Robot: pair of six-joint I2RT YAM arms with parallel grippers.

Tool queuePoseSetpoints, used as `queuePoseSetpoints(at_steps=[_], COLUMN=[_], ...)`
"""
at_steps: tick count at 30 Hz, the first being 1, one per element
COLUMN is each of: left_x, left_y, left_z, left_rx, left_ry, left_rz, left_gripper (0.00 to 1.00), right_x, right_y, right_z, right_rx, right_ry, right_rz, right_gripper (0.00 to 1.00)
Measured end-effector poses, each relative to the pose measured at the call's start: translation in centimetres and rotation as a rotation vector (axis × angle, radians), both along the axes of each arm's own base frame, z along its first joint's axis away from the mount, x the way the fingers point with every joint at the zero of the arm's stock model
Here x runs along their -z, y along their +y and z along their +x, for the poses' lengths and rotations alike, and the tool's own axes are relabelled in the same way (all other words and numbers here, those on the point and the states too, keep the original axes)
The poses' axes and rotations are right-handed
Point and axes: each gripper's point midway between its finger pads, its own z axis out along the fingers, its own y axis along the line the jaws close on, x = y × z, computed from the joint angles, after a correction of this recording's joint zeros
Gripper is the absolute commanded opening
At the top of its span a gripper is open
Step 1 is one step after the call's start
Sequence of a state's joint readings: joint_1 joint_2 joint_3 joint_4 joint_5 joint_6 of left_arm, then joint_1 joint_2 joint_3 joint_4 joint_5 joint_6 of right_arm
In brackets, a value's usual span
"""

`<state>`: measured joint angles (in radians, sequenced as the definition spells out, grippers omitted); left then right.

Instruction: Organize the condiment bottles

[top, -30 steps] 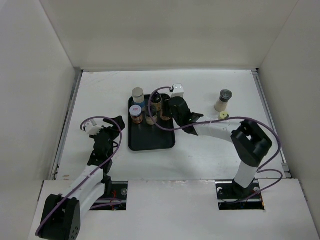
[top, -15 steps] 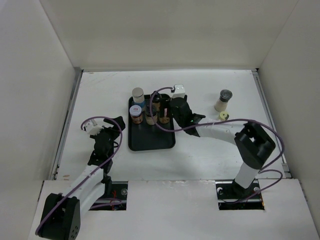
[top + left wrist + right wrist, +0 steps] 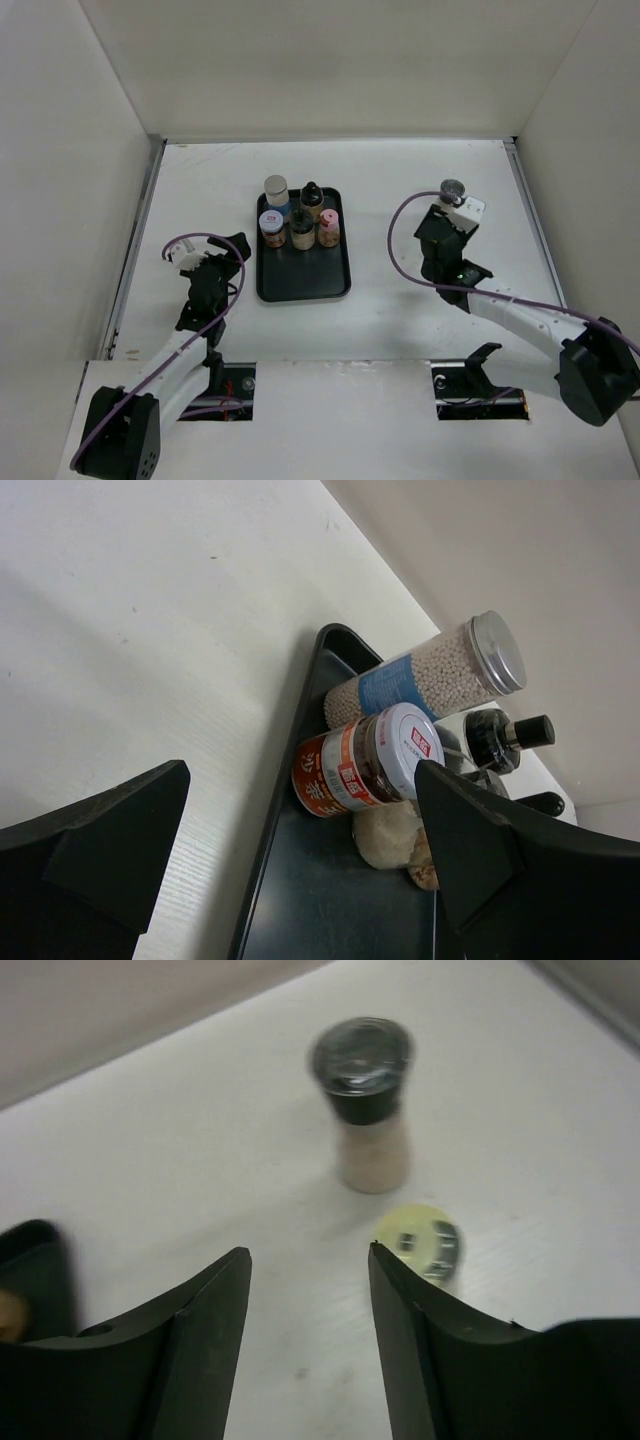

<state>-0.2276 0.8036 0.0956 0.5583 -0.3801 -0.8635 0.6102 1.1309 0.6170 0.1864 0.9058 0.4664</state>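
Note:
Five condiment bottles stand at the far end of the black tray (image 3: 300, 278): silver cap (image 3: 276, 187), purple-blue cap (image 3: 270, 224), black cap (image 3: 311, 197), a dark one (image 3: 301, 233) and pink cap (image 3: 329, 226). The dark-grey-capped bottle (image 3: 452, 189) stands alone at the right, upright in the right wrist view (image 3: 364, 1100). A cream-capped bottle (image 3: 418, 1242) lies just beside my right finger. My right gripper (image 3: 438, 226) is open and empty, just short of both. My left gripper (image 3: 222, 255) is open and empty, left of the tray.
The left wrist view shows the tray's bare near floor (image 3: 330, 900), the silver-capped bottle (image 3: 440, 670) and the red-labelled jar (image 3: 365, 760). White walls enclose the table on three sides. The right arm's purple cable loops over the table right of the tray.
My right gripper left the tray's bottles and swung right across the table to the dark-grey-capped bottle. The pink-capped bottle stays standing in the tray. The left arm has not moved.

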Motion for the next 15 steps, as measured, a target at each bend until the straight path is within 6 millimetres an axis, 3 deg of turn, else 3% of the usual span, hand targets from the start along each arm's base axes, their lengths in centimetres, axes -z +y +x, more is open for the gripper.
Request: queuePoseSetpoints(at_steps=[4,8,15], left_x=[0.5,1.2,1.3], left_y=[-0.3,-0.5,-1.1], left_z=[0.0,0.0,0.0], left_rx=[0.009,0.018,0.038], left_ry=[0.015,0.041,0.043], left_rz=[0.004,0.009,0.009], left_gripper=[1.0,1.0,1.0], right_x=[2.6,3.8,6.3], right_y=[-4.8,-7.7,-7.1], right_z=[-1.0,-0.4,1.9], right_rx=[0.151,0.239,0.2], right_ry=[0.081,0.128,0.216], right_rz=[-0.07,-0.082,-0.095], right_gripper=[0.82,0.9,0.88])
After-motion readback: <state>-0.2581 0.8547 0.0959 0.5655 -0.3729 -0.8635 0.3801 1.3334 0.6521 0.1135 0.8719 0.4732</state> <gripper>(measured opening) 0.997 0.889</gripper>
